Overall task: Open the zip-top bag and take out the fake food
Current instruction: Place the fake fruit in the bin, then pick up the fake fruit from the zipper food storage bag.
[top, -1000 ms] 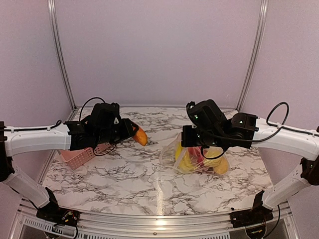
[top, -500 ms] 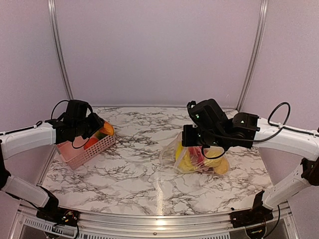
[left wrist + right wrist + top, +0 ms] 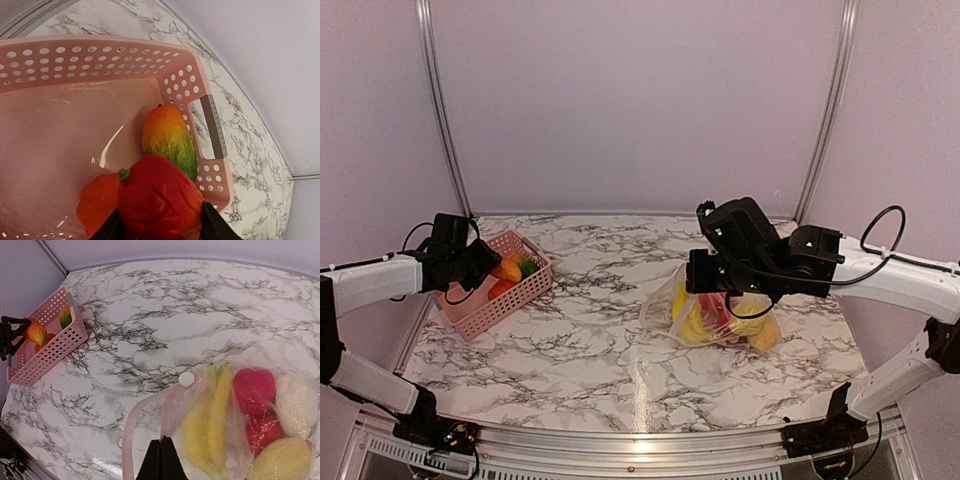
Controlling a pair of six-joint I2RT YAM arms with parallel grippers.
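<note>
Above pink basket (image 3: 510,300): my left gripper (image 3: 160,227) half-closed round red piece (image 3: 157,195); right gripper (image 3: 161,460) pinching zip-top bag (image 3: 172,407), most fake food (image 3: 220,410) inside.

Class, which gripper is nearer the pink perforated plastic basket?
Left. The left gripper hangs over the pink perforated plastic basket, holding a red plastic fruit; the right gripper is far across the marble table, pinching the clear zip-top bag.
</note>
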